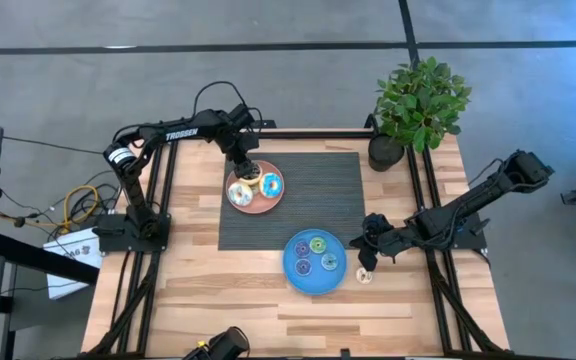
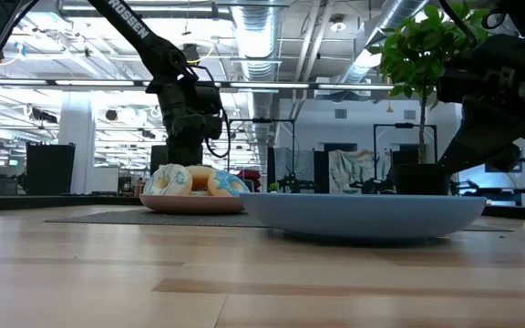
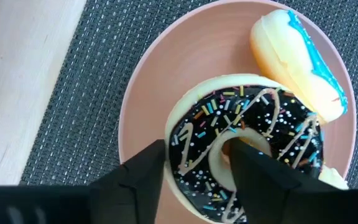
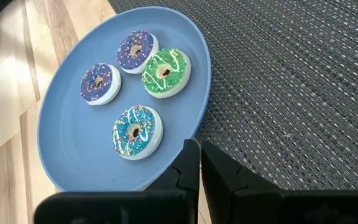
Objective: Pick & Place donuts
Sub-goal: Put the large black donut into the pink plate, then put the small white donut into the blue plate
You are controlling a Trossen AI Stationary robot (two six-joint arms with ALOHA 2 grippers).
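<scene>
A pink plate on the dark mat holds large donuts: a blue-iced one, a pale one and a dark brown sprinkled one. My left gripper is down on the brown donut and partly open across its ring. A blue plate holds several small donuts lying flat: two purple, a green and a blue. My right gripper is shut and empty, just beside that plate's right rim. A small pale donut lies on the bare wood by the right gripper. My left gripper has one finger in the brown donut's hole and the other outside its rim, with the ring's near side between them. The fingers come from above, pointing down. The donut lies on the pink plate, leaning on the other donuts.
A potted plant stands at the table's far right corner. The dark mat covers the table's middle. Bare wood lies along the near edge. Cables and a box sit off the table's left side.
</scene>
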